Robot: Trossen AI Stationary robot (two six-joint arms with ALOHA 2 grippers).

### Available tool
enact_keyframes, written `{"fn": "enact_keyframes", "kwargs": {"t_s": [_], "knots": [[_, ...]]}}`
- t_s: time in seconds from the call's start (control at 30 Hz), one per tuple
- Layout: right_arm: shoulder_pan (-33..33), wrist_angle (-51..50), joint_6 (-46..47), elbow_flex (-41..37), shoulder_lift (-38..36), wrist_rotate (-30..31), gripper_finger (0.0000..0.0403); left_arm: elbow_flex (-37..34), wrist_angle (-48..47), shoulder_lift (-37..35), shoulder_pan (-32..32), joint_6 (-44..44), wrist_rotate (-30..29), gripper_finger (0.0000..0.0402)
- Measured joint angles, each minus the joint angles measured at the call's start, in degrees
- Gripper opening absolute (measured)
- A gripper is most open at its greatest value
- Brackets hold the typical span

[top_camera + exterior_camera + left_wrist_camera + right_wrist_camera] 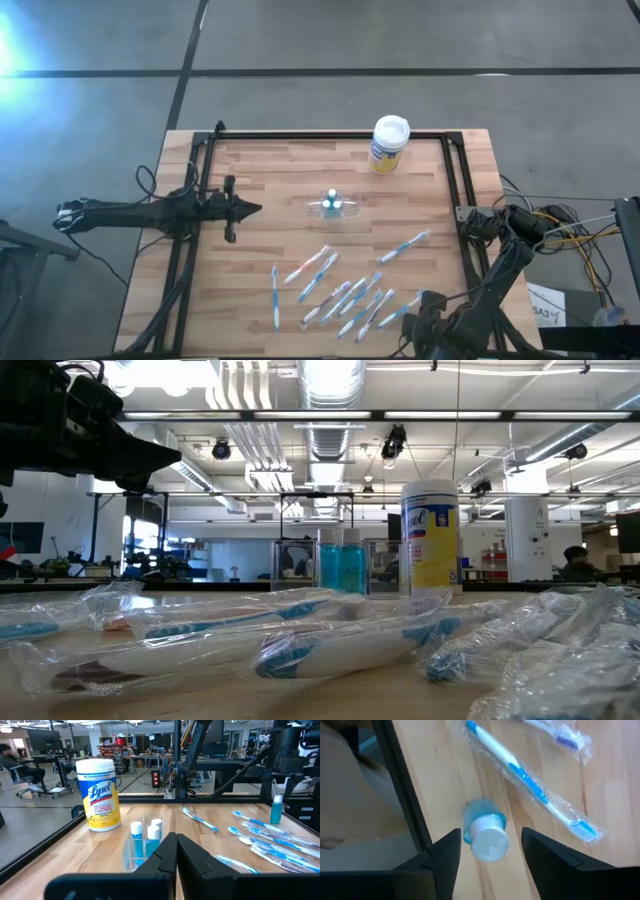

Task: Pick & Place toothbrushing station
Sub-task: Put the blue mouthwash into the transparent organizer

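Right claw [490,855] hangs spread over a blue tube [485,832]; left claw [176,852], pressed together, faces the clear holder [142,845].

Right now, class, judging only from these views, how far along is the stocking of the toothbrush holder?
Done: two white-capped tubes stand in the clear holder. In hand: the right gripper, jaws open, straddles a small blue tube standing by the table's edge rail, not yet gripped. The left gripper is shut and empty, pointing at the holder. Left: the wrapped toothbrushes lie scattered on the table, none in the holder.
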Motion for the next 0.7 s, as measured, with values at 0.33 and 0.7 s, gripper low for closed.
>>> {"fn": "enact_keyframes", "kwargs": {"t_s": [0.33, 0.7], "knots": [[0.0, 0.02, 0.02, -0.07, 0.0, 1.19, 0.0106, 0.0, -0.17, -0.02, 0.0, 0.15, 0.03, 0.002], [-2.3, -1.08, -2.34, 2.08, -2.14, 1.84, 0.0084, 0.0, -0.17, 0.0, 0.02, -0.1, 0.03, 0.0007]]}}
